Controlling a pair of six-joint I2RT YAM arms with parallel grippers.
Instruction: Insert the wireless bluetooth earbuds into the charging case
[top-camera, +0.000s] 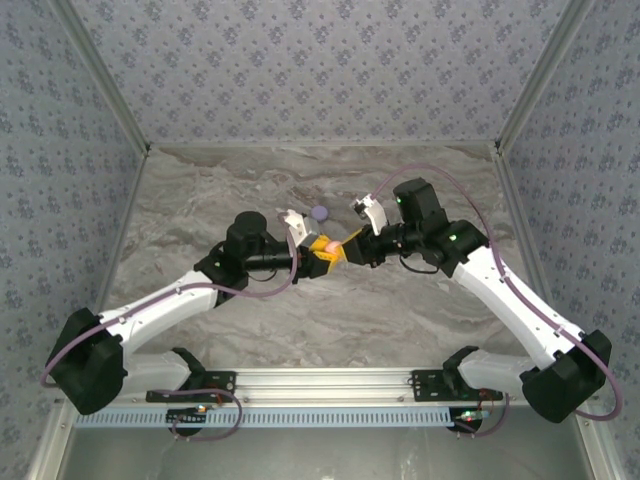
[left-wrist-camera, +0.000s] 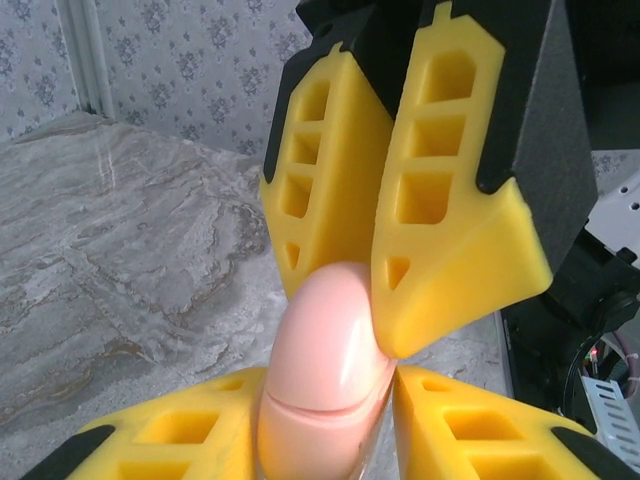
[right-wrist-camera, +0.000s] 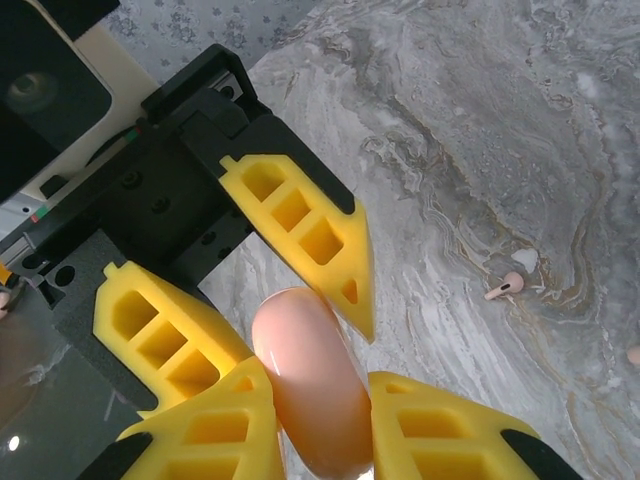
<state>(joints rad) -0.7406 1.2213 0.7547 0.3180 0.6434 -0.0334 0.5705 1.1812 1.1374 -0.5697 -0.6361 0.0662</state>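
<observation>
Yellow fingers grip pink case over marbled table, floral walls.

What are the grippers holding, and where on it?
Only the right one pinches the pink case: left gripper still closing across one end, right gripper across the opposite end.

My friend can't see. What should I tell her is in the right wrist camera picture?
A smooth pink charging case is between two yellow robot hands, the right hand pinching it from below and the left hand still closing on it from the upper left. Behind them is a grey marbled table, where one small pale pink earbud lies to the right.
</observation>
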